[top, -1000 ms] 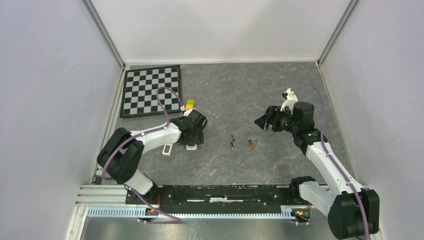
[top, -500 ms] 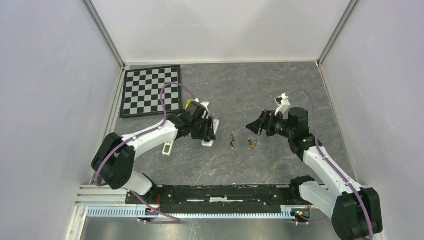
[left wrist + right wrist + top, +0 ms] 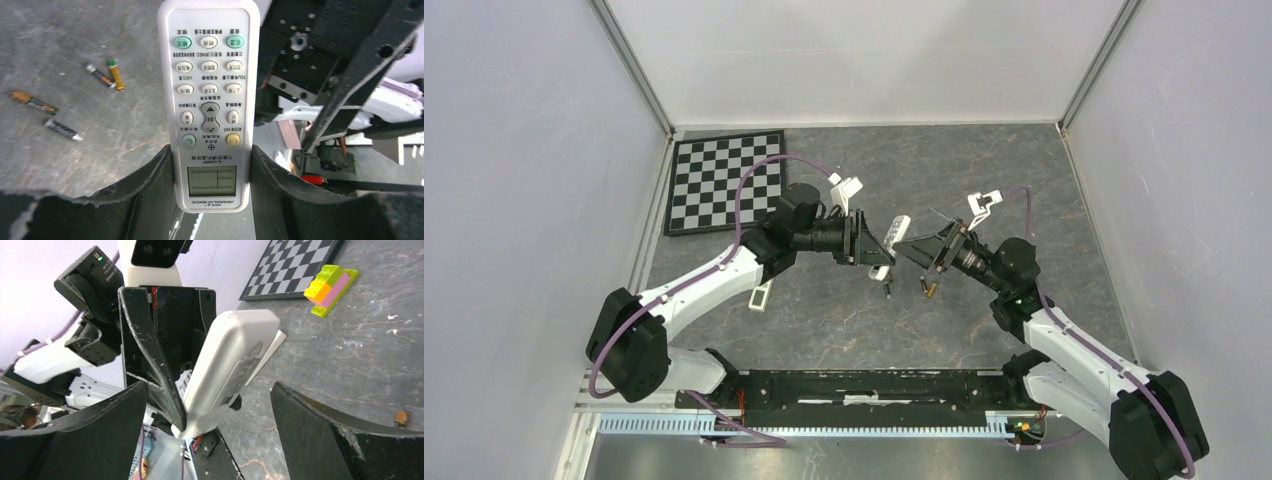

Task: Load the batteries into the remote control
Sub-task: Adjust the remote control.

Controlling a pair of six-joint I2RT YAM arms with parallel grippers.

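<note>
My left gripper is shut on the display end of a white remote control and holds it in the air over the middle of the table. In the left wrist view the remote lies button side up between my fingers. My right gripper is open and faces the remote's free end, close to it; the remote sits between its spread fingers, apart from them. Several slim batteries lie on the table below, also seen in the left wrist view.
A chessboard lies at the back left. A small white flat piece lies on the table by the left arm. A yellow-green, pink and orange brick block sits near the chessboard.
My left gripper has lifted the remote off the table and carried it right, towards the centre. My right gripper has moved left and higher to meet it, staying open.
</note>
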